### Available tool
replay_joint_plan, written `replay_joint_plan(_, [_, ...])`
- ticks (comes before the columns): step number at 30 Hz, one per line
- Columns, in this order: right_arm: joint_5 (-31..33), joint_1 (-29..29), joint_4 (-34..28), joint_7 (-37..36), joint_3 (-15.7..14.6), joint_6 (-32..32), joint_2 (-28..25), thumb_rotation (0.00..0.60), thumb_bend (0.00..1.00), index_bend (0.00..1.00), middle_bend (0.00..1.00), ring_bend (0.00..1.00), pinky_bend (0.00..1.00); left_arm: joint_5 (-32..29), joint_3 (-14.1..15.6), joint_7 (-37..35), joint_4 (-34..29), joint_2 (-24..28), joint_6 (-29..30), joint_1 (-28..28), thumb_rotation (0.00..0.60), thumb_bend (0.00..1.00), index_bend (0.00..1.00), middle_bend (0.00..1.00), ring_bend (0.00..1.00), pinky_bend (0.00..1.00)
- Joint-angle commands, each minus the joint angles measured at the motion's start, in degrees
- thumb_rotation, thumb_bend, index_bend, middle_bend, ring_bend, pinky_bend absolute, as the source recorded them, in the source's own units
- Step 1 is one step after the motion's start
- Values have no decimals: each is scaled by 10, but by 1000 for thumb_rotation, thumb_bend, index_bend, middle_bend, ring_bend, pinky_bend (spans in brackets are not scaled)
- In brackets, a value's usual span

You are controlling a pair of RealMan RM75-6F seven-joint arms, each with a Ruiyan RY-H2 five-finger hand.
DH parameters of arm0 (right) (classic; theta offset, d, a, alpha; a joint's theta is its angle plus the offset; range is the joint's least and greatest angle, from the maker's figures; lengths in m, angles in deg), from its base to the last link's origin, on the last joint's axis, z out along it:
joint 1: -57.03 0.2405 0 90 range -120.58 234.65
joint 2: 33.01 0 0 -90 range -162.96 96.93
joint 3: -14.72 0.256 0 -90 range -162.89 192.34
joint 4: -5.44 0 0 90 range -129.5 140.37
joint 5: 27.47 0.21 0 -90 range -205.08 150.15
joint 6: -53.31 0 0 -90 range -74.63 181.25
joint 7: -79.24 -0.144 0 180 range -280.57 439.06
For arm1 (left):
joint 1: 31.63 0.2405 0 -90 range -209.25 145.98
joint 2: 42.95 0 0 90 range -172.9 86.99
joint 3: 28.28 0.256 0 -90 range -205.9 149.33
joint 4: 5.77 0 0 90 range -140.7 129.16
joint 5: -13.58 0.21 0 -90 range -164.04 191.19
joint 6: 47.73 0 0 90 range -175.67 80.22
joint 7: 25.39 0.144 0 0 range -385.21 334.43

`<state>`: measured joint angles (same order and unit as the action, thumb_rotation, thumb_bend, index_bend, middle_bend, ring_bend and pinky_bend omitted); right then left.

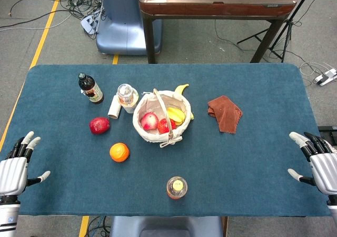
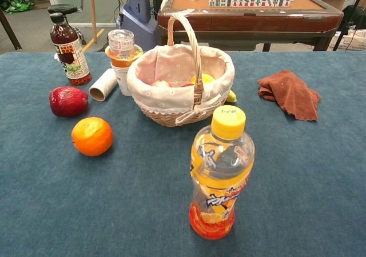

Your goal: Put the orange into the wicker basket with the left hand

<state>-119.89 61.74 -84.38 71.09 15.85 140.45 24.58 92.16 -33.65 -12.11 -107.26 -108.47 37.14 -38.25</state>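
Note:
The orange (image 1: 119, 152) (image 2: 92, 136) lies on the blue table, front-left of the wicker basket (image 1: 141, 127) (image 2: 171, 105). The basket has a white cloth lining, an upright handle, and fruit inside. My left hand (image 1: 16, 166) hovers at the table's left edge, fingers spread, holding nothing, well left of the orange. My right hand (image 1: 318, 160) is at the right edge, fingers spread and empty. Neither hand shows in the chest view.
A dark red fruit (image 1: 99, 125) lies just behind the orange. A dark bottle (image 1: 90, 88), a lidded cup (image 1: 126, 96) and a white roll (image 1: 114, 108) stand back left. An orange-drink bottle (image 1: 177, 187) stands front centre. A brown cloth (image 1: 225, 113) lies right of the basket.

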Motion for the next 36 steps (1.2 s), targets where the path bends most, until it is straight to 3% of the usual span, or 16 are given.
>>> replay_joint_plan(1, [0,0,-2,2,-1,-1,-1,600,21,162,202,99,165,0,0,0,0,1,-2,-1,600,97,155,23,59,229])
replay_joint_plan(13, [2,-6,-3,0,2,10,-7,600,21,162,202,99,165,29,4,-25,4,11,-8,-9,600,96,156,23,60,225])
replay_joint_plan(18, [6,-4,-14,9,6,7,-16,600,21,162,202,99,165,133,33,-100,52,49,-61,-53,600,96,159,23,60,225])
replay_joint_plan(27, [4,-2,-27,19,7,3,-22,600,21,162,202,99,165,240,40,-199,133,43,-108,-142,600,96,181,23,62,225])
replay_joint_plan(36, [1,-9,-38,27,5,14,-31,600,21,162,202,99,165,278,50,-249,182,15,-190,-235,600,96,190,23,69,225])
